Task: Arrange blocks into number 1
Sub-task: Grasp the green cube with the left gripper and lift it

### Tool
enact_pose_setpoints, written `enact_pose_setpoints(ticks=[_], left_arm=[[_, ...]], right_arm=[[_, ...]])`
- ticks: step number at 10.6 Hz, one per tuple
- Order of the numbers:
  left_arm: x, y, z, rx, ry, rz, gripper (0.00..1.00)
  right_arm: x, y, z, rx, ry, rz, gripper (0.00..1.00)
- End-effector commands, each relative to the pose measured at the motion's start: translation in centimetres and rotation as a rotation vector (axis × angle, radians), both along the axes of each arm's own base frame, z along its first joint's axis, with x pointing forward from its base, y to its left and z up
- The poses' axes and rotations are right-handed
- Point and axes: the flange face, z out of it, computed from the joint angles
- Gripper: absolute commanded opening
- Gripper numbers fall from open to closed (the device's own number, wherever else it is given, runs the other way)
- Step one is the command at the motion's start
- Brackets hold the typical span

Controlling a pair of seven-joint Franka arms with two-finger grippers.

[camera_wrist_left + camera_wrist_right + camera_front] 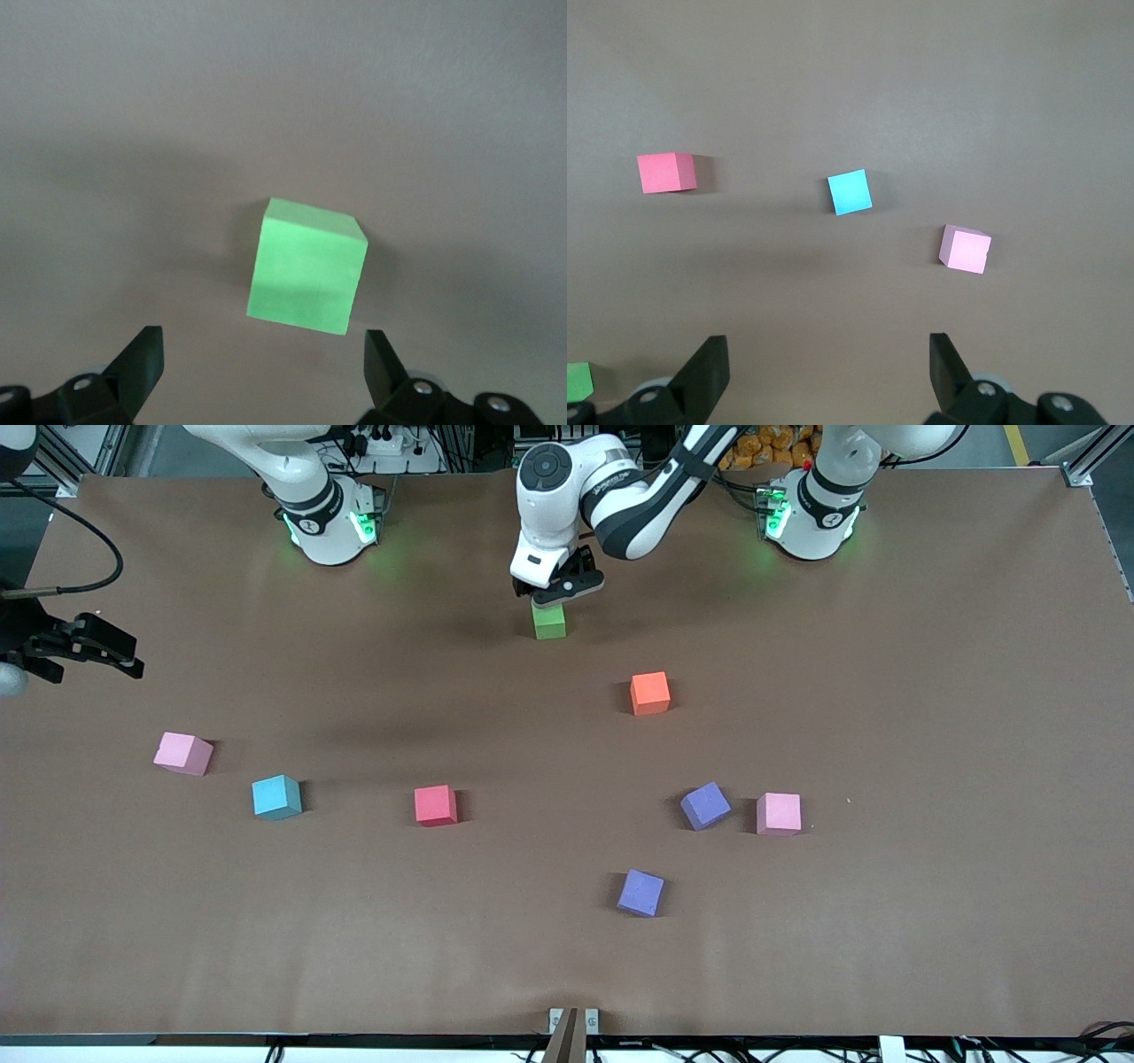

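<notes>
Purple block (640,893) nearest, turned slightly askew.

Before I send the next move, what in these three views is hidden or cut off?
- Front view: the left gripper covers the top edge of the green foam cube; whether they touch is unclear. The left wrist view shows open jaws with the cube not yet between them.
- Front view: the right gripper is up near the frame edge, its wrist cut off.
- Right wrist view: the green cube is cropped by the frame edge.
</notes>
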Motion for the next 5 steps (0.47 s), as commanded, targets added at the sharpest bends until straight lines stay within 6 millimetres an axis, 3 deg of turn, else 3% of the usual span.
enact_pose_setpoints(ticks=[1,5], left_arm=[[0.3,-0.1,-2.7,0.009,-0.042,-0.003,1.0],[0.9,-0.8,-4.5,-0.015,-0.051,0.007,1.0]], right_arm=[[-0.4,0.0,0.3,0.016,-0.015,-0.018,1.0],[-0.4,0.0,0.2,0.016,-0.01,-0.018,1.0]])
